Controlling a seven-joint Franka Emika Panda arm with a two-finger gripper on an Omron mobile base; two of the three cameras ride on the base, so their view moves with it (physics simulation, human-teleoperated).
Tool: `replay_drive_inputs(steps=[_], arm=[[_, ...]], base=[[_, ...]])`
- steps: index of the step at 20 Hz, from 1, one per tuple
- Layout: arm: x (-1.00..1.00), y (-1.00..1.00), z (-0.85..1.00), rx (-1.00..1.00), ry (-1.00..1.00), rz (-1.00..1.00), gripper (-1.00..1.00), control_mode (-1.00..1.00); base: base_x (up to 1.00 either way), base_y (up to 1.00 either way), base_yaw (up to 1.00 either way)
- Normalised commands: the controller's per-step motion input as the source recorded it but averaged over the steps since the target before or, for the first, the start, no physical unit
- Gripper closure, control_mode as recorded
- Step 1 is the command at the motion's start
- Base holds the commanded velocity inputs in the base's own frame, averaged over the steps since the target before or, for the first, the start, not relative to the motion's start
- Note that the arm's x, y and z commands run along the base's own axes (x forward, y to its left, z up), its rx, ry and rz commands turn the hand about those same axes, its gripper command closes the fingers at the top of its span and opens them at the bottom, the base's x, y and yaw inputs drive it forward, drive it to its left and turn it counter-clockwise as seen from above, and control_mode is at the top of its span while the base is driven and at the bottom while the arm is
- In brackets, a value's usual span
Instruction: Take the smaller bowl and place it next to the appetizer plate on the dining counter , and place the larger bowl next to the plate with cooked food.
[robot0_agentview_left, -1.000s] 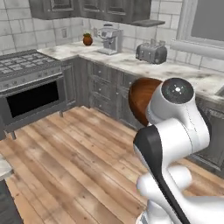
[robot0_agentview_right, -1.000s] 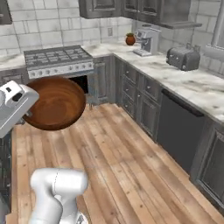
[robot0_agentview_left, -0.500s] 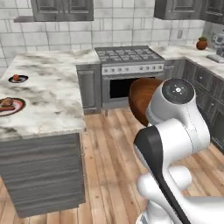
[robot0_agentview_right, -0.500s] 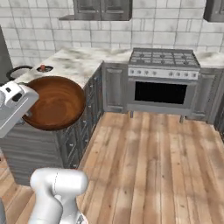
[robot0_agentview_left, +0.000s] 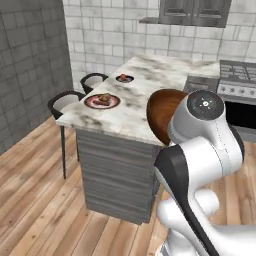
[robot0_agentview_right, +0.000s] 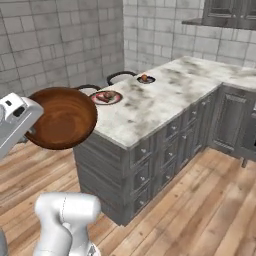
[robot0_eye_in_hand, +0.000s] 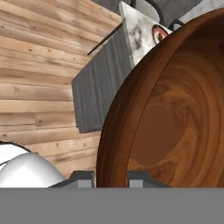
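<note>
One big brown bowl (robot0_agentview_right: 64, 117) hangs in the air, tipped on edge, its rim pinched between the nearly shut jaws (robot0_eye_in_hand: 110, 177) at the near corner of the worktop (robot0_agentview_right: 150, 107). It floats beside the worktop's end, not touching the marble. Farther along, near the stool-side edge, sits the bigger plate (robot0_agentview_left: 102, 101) with brown cooked pieces. Beyond it, well apart, the small plate (robot0_agentview_left: 124, 78) carries one red bit. Two dark stools (robot0_agentview_left: 64, 102) stand against that side, over a wood floor (robot0_agentview_right: 200, 200).
</note>
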Motion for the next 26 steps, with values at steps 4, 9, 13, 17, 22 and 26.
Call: replay_drive_inputs(steps=[4, 9, 13, 17, 22, 26], arm=[[0.00, 0.00, 0.00, 0.00, 0.00, 0.00, 1.00, 1.00], [0.00, 0.00, 0.00, 0.00, 0.00, 0.00, 1.00, 1.00], [0.00, 0.00, 0.00, 0.00, 0.00, 0.00, 1.00, 1.00], [0.00, 0.00, 0.00, 0.00, 0.00, 0.00, 1.00, 1.00], [0.00, 0.00, 0.00, 0.00, 0.00, 0.00, 1.00, 1.00], [0.00, 0.00, 0.00, 0.00, 0.00, 0.00, 1.00, 1.00]], base=[[0.67, 0.90, 0.13], [0.84, 1.00, -0.36], [0.88, 1.00, -0.46], [0.85, 1.00, -0.52], [0.56, 0.90, -0.60], [0.08, 0.79, -0.66]])
